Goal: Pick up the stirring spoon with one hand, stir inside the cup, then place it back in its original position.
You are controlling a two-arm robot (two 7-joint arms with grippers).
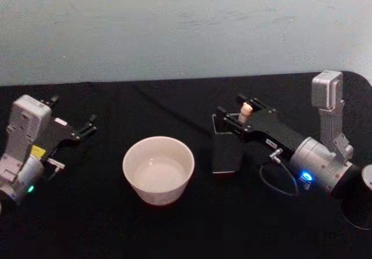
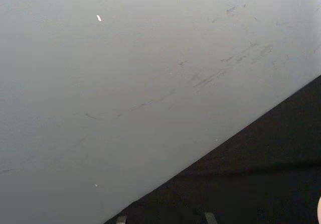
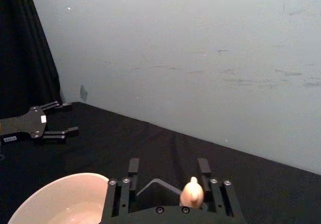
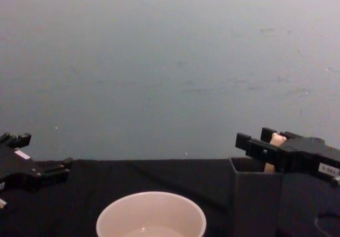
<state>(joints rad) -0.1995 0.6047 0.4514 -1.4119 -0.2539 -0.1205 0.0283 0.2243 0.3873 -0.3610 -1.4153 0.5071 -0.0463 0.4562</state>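
Head view: the right gripper [image 1: 244, 111] is seen with fingers spread either side of the beige bear-headed stirring spoon [image 1: 245, 110], standing in the tall dark grey square holder [image 1: 226, 150]. Stirring in the pale round cup [image 1: 158, 169] and the return are judged done. The left gripper [image 1: 87, 125] is parked, fingers apart.

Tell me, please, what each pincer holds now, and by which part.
The right pincer has its fingers either side of the stirring spoon, just below its beige head; a firm grip cannot be confirmed. The left pincer holds nothing.
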